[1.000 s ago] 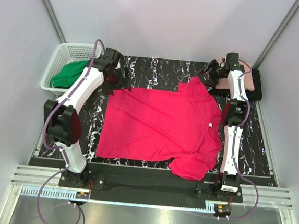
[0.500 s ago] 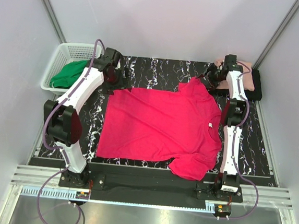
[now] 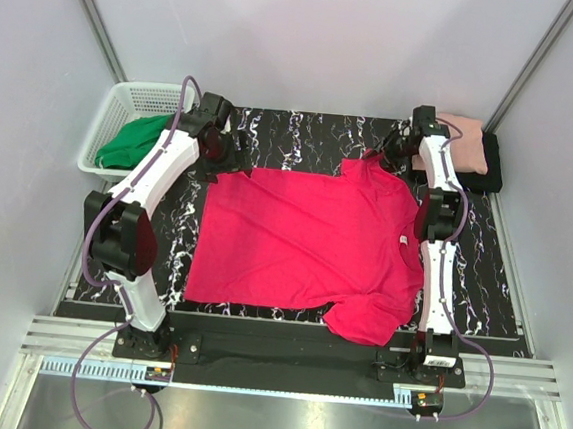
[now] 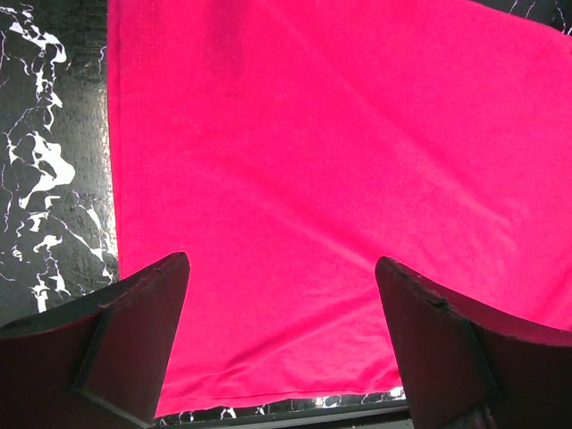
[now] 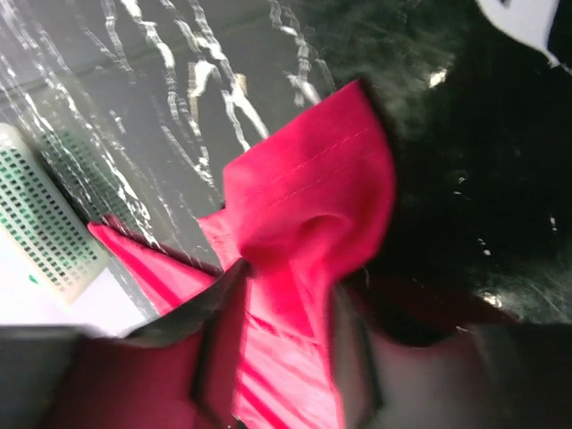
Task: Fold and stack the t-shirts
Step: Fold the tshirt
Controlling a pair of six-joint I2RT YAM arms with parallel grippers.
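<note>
L gripper wide open, empty, over shirt hem; R gripper half-closed round sleeve, hold unconfirmed: prob. paired far-edge pickup for fold.

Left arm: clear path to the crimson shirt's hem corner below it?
Likely yes: the left gripper is open high over the crimson t-shirt, which lies flat with nothing on it.

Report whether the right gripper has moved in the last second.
Yes. In the top view the right gripper has shifted left, off the folded salmon-pink t-shirt in the far right corner, toward the far sleeve of the crimson t-shirt.
</note>
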